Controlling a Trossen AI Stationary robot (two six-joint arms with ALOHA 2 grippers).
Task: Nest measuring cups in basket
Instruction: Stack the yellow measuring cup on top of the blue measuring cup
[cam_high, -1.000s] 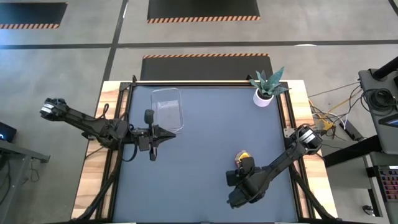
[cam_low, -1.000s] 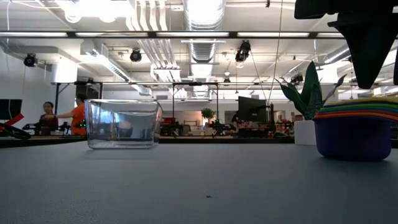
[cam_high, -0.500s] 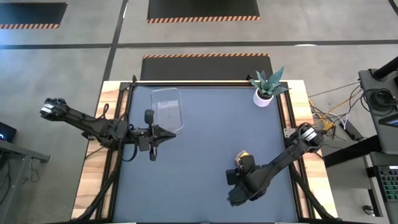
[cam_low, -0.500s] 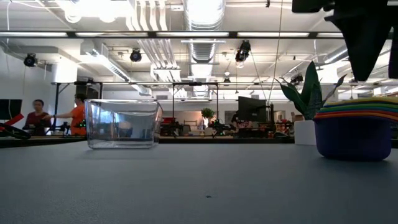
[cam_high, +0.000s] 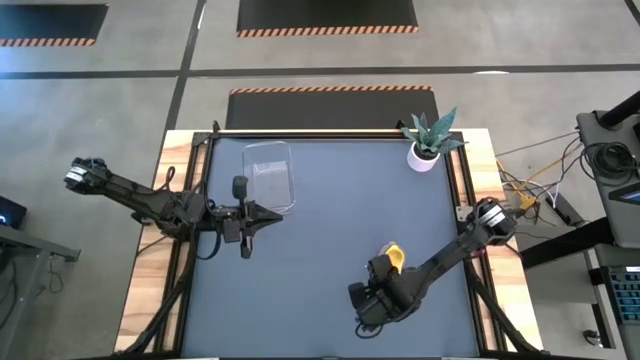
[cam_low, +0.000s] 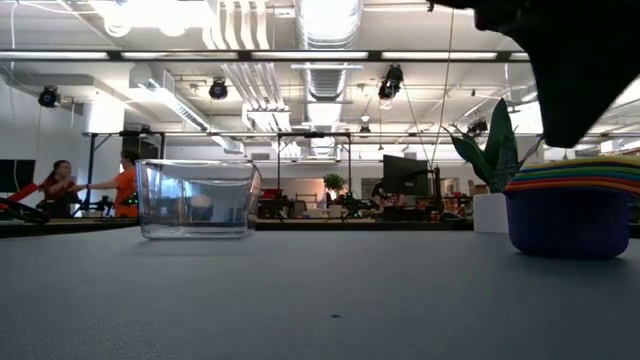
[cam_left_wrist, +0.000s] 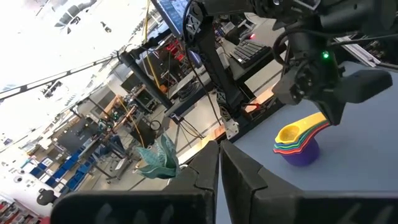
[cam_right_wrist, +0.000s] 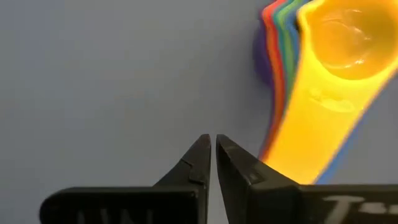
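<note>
The measuring cups (cam_high: 393, 256) sit nested in one stack at the table's near right. A yellow cup (cam_right_wrist: 339, 37) is on top, and the dark blue bottom cup (cam_low: 568, 220) stands on its base. My right gripper (cam_right_wrist: 211, 142) points down, shut and holding nothing. It hangs well above the table beside the stacked handles (cam_right_wrist: 305, 124), on their near-left side (cam_high: 374, 285). The clear basket (cam_high: 270, 175) stands at the far left. My left gripper (cam_high: 278, 215) waits level beside the basket, shut (cam_left_wrist: 219, 149).
A white plant pot (cam_high: 425, 155) stands at the far right corner. Bare grey table (cam_high: 330, 230) stretches between the basket and the cups. In the low view, people (cam_low: 120, 185) show in the room beyond the table.
My right gripper has shut with nothing in it. It has swung off the stack toward the table's near-left and tipped steeper downward. More of the yellow cup shows from above now. The cups have stayed in place.
</note>
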